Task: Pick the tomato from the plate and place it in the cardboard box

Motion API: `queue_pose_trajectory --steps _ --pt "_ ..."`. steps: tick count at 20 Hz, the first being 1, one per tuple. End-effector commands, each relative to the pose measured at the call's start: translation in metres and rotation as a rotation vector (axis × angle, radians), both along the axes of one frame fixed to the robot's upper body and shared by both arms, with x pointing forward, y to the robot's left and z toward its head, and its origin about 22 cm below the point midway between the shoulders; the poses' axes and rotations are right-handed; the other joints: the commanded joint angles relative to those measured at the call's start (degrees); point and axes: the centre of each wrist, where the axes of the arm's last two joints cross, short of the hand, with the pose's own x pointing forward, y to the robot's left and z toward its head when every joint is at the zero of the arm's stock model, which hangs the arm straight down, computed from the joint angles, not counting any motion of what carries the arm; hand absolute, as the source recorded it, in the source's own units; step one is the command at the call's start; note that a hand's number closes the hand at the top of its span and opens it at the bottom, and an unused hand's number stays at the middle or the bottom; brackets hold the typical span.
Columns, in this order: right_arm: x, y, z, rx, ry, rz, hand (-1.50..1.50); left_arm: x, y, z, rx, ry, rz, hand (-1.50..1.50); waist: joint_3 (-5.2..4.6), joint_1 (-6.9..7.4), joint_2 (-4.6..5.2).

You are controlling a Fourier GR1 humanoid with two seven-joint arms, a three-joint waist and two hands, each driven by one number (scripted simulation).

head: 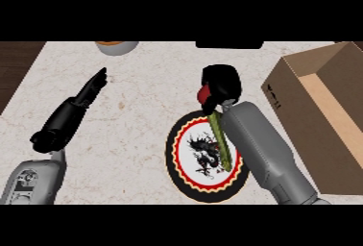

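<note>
My right hand (223, 82) hovers above the far rim of the round plate (186, 166), its fingers curled round a red tomato (205, 93), of which only a small part shows at the hand's left side. The plate has a black, red and yellow border and a black dragon drawing; a long green stalk-like vegetable (219, 139) lies on it, partly under my right forearm. The open cardboard box (322, 101) stands to the right of the hand. My left hand (90, 89) rests at the left with its fingers straight, holding nothing.
An orange and white bowl-like object (117, 46) peeks in at the counter's far edge. A dark object (229, 44) lies at the far edge near the middle. Dark wood floor shows beyond the counter's left edge (18, 72).
</note>
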Motion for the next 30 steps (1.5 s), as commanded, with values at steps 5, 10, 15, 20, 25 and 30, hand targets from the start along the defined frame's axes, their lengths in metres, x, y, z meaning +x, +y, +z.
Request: queue_pose_trajectory --steps 5,10,15,20,25,30 --pt "-0.003 0.02 0.057 -0.014 -0.212 -0.022 1.5 0.007 0.007 0.011 0.012 0.002 0.055 0.0 -0.03 -2.18 -0.79" --pt "0.014 -0.02 0.116 0.137 -0.379 -0.312 1.5 -0.011 0.011 0.001 -0.002 0.033 0.037 0.0 -0.01 -2.3 -1.01" --pt "0.019 -0.072 0.113 0.186 -0.457 -0.52 1.5 -0.002 0.017 0.003 0.016 0.013 0.031 0.0 -0.03 -2.28 -0.51" --pt "0.011 -0.126 0.142 0.221 -0.513 -0.623 1.5 -0.017 0.015 -0.022 -0.001 0.013 0.051 0.0 -0.04 -2.38 -0.69" --pt "0.011 -0.173 0.118 0.112 -0.447 -0.685 1.5 -0.012 -0.002 -0.008 -0.015 0.023 0.021 0.0 -0.03 -1.8 -0.56" --pt "0.015 -0.231 0.117 0.105 -0.189 -0.713 1.5 -0.008 0.015 0.015 0.011 0.009 0.028 0.0 0.01 -1.29 -0.4"
